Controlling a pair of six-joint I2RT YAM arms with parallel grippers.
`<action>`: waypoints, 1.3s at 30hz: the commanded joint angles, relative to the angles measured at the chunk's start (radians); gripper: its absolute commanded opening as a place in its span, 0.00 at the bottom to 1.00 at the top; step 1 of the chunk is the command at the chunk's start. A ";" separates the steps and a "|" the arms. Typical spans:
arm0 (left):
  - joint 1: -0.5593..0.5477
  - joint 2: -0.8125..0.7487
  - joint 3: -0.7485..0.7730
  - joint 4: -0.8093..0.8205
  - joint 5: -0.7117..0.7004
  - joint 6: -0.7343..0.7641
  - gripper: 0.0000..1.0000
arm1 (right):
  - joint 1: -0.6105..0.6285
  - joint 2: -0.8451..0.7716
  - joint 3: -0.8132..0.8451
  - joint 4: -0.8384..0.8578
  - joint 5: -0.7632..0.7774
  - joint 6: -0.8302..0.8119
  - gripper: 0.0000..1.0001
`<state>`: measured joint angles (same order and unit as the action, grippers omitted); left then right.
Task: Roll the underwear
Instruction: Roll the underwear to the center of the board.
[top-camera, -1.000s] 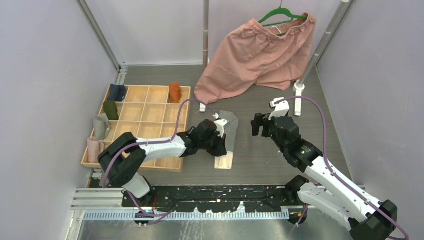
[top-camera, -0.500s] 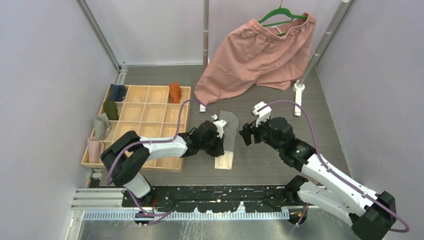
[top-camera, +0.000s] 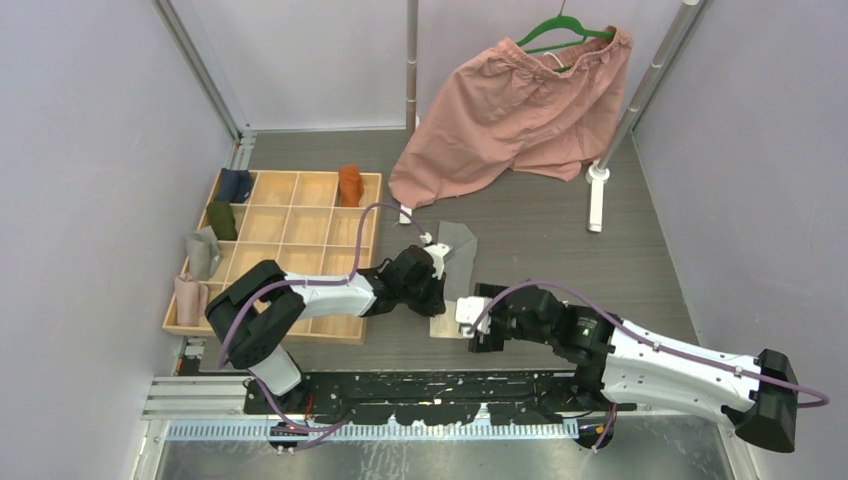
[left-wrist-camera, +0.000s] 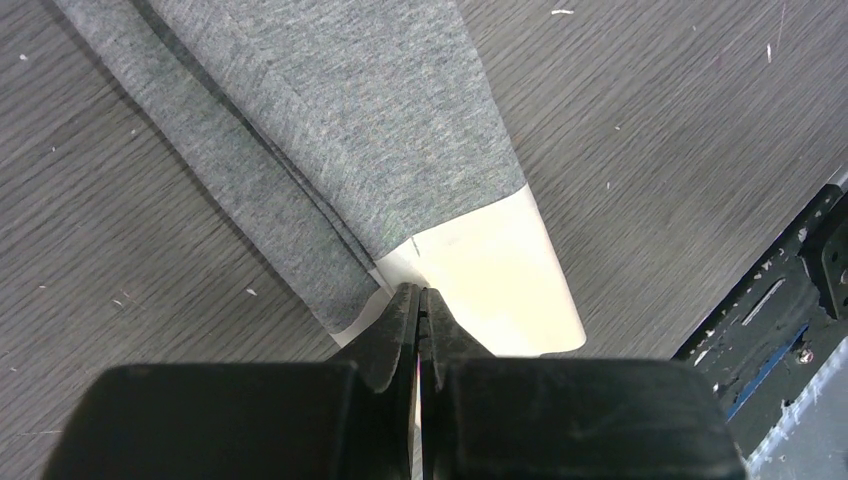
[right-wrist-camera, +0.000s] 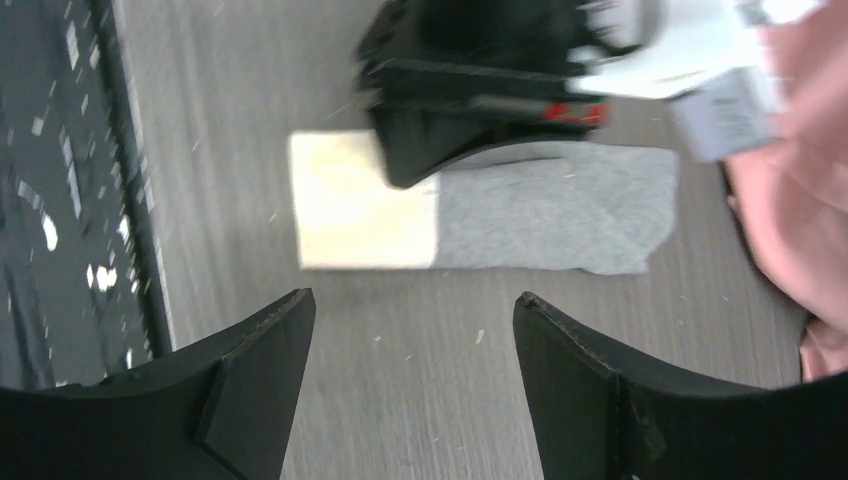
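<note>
1. Lying lengthwise on the dark wood-grain desk (top-camera: 560, 230), the folded grey underwear (top-camera: 458, 262) is a narrow cloth strip with a cream band (top-camera: 450, 322) at its near end. The left tool (top-camera: 436, 300) sits at the strip's left edge, and the right tool (top-camera: 476, 325) is just right of the band. A rolled rust-orange underwear (top-camera: 349, 185) stands in the far right corner compartment of the wooden tray (top-camera: 290, 240). Large pink shorts (top-camera: 510, 110) drape from a hanger behind.
2. From the left wrist, the left tool (left-wrist-camera: 420, 318) has its fingers pressed together, tips at the band's (left-wrist-camera: 490, 280) edge beside the grey folds (left-wrist-camera: 330, 130). Whether cloth is nipped between them cannot be told.
3. From the right wrist, the right tool (right-wrist-camera: 412, 300) has its jaws wide apart with nothing between them, over bare desk. The strip (right-wrist-camera: 555, 210) lies crosswise beyond them, under the left tool (right-wrist-camera: 470, 110).
</note>
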<state>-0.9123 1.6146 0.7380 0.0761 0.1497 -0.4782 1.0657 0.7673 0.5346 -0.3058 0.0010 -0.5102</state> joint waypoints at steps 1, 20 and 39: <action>0.006 0.018 -0.025 -0.002 -0.038 -0.018 0.01 | 0.069 0.012 -0.066 -0.031 -0.031 -0.209 0.78; 0.006 0.044 -0.055 0.011 -0.036 -0.043 0.01 | 0.184 0.372 -0.062 0.098 0.174 -0.610 0.73; 0.006 0.067 -0.051 0.020 -0.016 -0.046 0.01 | 0.188 0.548 0.006 0.060 0.067 -0.647 0.50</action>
<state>-0.9092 1.6333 0.7147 0.1581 0.1516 -0.5404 1.2484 1.2823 0.5255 -0.2348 0.1181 -1.1587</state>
